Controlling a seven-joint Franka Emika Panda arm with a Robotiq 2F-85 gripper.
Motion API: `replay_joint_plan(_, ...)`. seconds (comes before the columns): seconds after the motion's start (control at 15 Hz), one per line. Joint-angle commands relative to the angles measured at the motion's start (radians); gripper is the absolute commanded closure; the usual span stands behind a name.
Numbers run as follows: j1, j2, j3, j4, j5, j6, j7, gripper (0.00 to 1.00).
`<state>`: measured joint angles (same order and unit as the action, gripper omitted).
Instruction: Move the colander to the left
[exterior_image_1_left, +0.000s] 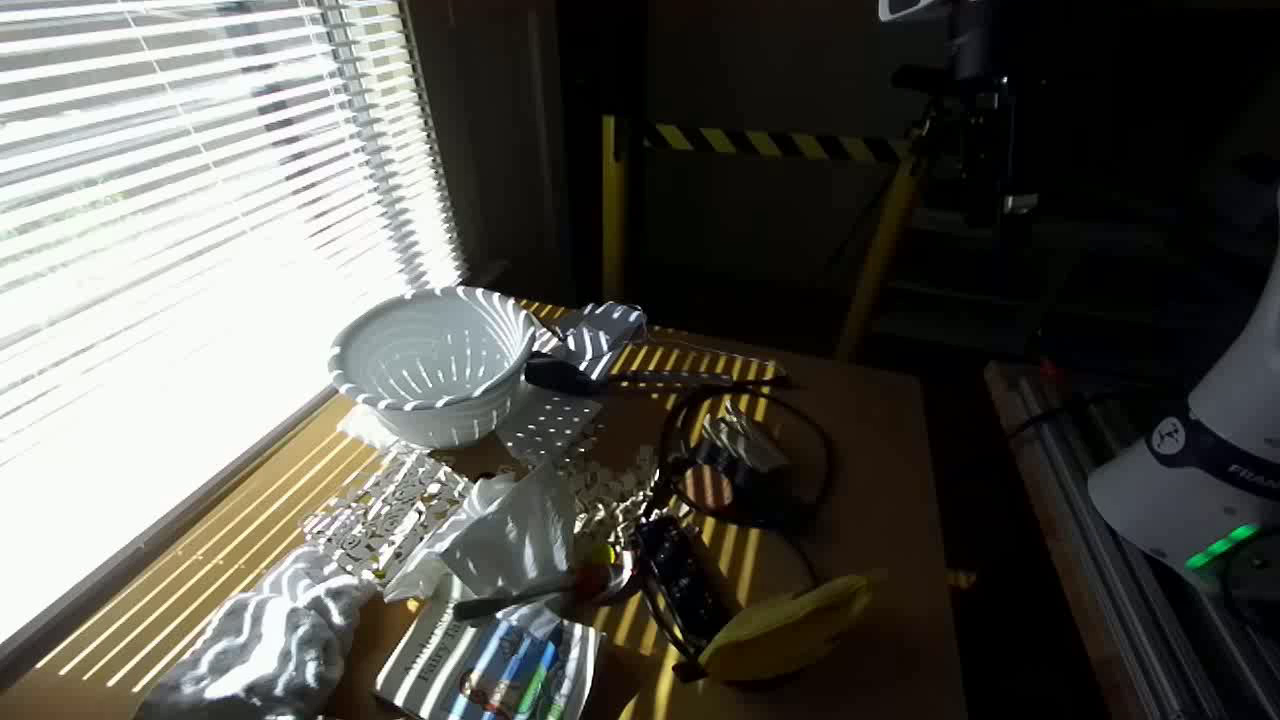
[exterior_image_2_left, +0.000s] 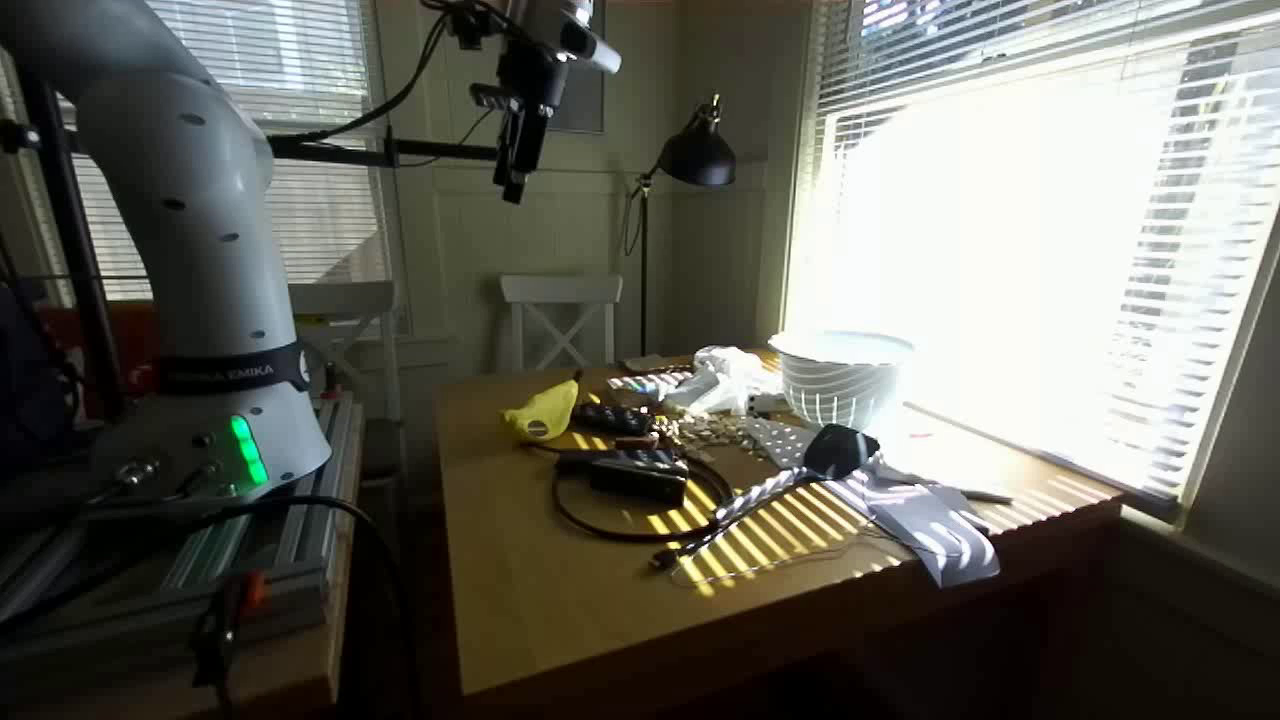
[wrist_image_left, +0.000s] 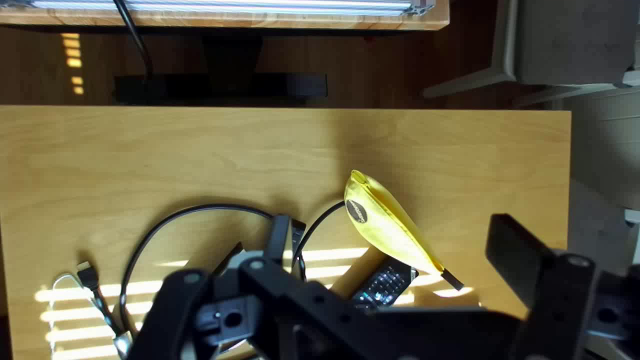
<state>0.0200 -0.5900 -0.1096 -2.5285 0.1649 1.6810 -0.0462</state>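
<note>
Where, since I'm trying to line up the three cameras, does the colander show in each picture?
In an exterior view: the colander sits left of centre, about mid-height.
In an exterior view: the colander sits right of centre, about mid-height.
Wrist view: the colander is not in it.
Shared landmark: the yellow banana-shaped item, visible in all three views.

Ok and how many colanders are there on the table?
1. The white colander is at the window side of the table, seen in both exterior views; the wrist view doesn't show it. A smaller one could be hidden behind something.
</note>
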Motion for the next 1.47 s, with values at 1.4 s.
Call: replay_joint_plan(1.4, -0.048, 0.088, 0.003, 0.069, -0.008, 0.088, -0.017, 0.0)
